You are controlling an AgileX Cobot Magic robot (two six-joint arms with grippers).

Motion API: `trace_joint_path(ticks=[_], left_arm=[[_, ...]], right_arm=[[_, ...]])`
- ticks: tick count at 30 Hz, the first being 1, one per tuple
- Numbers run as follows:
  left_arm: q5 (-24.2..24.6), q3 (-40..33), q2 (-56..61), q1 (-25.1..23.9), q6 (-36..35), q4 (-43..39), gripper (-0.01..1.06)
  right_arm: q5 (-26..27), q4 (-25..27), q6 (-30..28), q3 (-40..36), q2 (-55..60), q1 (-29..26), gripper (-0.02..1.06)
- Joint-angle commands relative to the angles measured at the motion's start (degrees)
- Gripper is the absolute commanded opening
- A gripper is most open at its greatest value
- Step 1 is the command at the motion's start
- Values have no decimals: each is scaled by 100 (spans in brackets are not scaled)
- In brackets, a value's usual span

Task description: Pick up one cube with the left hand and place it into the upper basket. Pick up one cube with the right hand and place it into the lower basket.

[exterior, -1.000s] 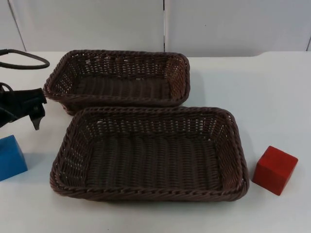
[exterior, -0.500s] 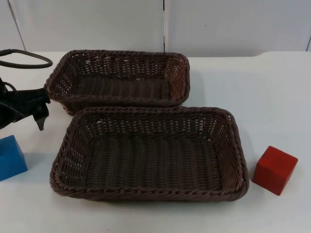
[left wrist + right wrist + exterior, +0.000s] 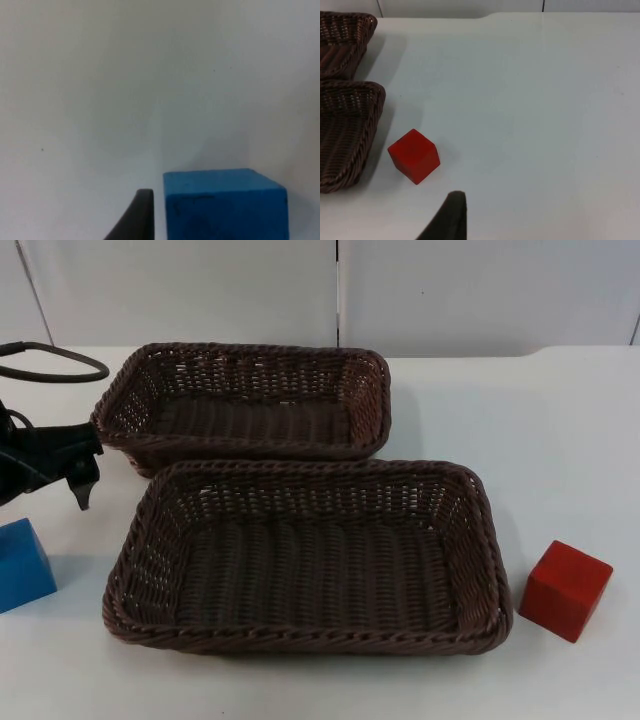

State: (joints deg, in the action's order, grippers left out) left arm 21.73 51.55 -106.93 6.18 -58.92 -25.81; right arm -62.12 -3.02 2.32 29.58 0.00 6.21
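Note:
A blue cube (image 3: 22, 565) sits at the table's left edge, also close up in the left wrist view (image 3: 225, 205). My left gripper (image 3: 84, 472) hovers just behind it, left of the upper basket (image 3: 240, 400), with its fingers (image 3: 81, 492) open and nothing between them. One of its fingertips (image 3: 136, 216) stands just beside the cube. A red cube (image 3: 566, 589) rests right of the lower basket (image 3: 305, 555). The right gripper's fingertip (image 3: 450, 217) hangs above the table, short of the red cube (image 3: 414, 155). Both baskets hold nothing.
The two brown wicker baskets lie close together in the table's middle. A grey partition wall (image 3: 340, 290) ends the table at the back. Bare white table (image 3: 535, 100) stretches to the right of the red cube.
The left gripper shifted slightly to the right and turned a little a second ago, and has held still since. Cubes and baskets have not moved.

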Motion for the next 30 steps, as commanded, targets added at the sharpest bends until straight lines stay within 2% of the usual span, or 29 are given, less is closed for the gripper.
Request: trace_joint_path(ticks=[1,14,19,30], left_arm=[[57,26,4,15,33,-28,98],[-39,15,4,15,68,55,98],[-104,15,-115,15,389,143,98],[-300,26,-359,-118,514,142,98]], right_arm=[[67,35,-59,14,0,27,105],[46,59,-84,4,46,27,105],[46,59,-84,4,46,27,105],[46,59,-84,4,46,27,105]])
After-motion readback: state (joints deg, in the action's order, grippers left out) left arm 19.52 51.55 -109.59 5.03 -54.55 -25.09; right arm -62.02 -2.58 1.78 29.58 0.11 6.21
